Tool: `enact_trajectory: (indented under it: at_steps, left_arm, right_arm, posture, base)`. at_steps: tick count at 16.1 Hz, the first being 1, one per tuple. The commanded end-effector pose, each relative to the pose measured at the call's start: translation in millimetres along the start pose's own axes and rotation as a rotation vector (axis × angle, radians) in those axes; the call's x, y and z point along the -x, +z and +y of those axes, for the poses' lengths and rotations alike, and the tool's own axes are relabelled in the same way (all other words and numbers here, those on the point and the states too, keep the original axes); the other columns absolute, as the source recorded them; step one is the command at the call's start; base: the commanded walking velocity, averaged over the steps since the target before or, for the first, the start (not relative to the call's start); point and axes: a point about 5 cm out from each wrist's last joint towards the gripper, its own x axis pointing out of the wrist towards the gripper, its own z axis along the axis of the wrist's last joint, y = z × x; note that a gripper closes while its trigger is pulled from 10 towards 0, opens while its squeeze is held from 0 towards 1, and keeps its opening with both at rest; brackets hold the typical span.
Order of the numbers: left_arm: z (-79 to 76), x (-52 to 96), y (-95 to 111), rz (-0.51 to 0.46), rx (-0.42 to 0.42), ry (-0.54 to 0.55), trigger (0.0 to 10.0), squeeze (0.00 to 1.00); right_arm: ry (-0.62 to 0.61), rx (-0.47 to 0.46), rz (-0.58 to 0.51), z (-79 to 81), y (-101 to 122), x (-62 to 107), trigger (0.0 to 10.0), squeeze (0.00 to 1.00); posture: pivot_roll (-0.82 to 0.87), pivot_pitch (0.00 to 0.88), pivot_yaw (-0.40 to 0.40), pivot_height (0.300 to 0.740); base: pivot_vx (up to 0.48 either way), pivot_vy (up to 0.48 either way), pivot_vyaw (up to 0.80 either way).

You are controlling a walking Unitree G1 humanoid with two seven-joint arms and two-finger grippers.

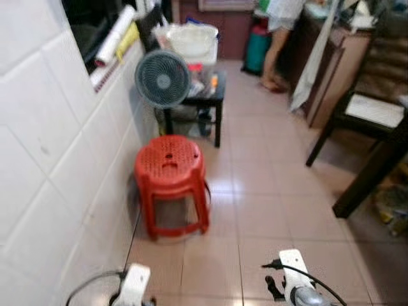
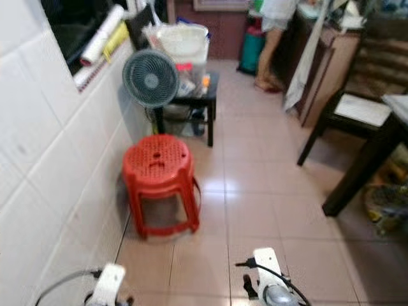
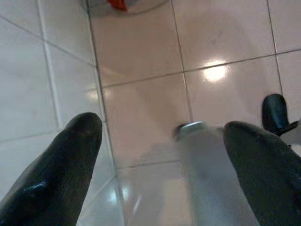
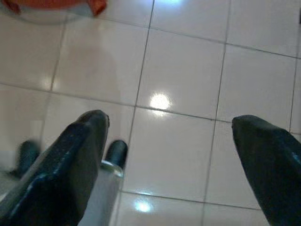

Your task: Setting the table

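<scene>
The robot stands on the tiled floor (image 1: 274,191) beside the white tiled wall (image 1: 44,159), with the dark table (image 1: 382,159) well apart to its right; no tableware is in hand, so the task appears barely begun. A red stool (image 1: 171,185) and a fan (image 1: 162,79) stand ahead. The left gripper (image 3: 164,165) and right gripper (image 4: 169,155) hang with fingers apart, empty; no writing is readable.

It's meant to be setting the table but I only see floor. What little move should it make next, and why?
Probably a turn to its right and a step forward. Both grippers, left and right, hang open over bare floor tiles holding nothing, the red stool and white wall block the left, and the dark table stands to the right.
</scene>
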Motion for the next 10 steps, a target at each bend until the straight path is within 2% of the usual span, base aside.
enact_trajectory:
  at_steps: [1,4,10]
  left_arm:
    - [12.0,0.6,0.8,-0.003,-0.033,0.031,10.0,0.0]
    - [14.1,0.5,4.1,-0.016,-0.057,0.006,10.0,0.0]
    - [13.9,0.5,4.9,-0.022,-0.023,-0.015,10.0,0.0]
  right_arm:
    - [0.024,-0.004,-0.013,10.4,4.9,-1.3,10.0,0.0]
    - [0.029,-0.005,-0.016,13.6,5.5,-1.5,10.0,0.0]
    - [0.035,0.017,-0.017,15.3,7.4,-1.9,10.0,0.0]
  posture:
    - [-0.09,0.0,0.011,0.74]
    - [-0.09,0.0,0.009,0.74]
    - [-0.07,0.0,0.0,0.74]
  base:
    - [0.0,0.0,0.0]
    - [0.0,0.0,0.0]
    - [0.0,0.0,0.0]
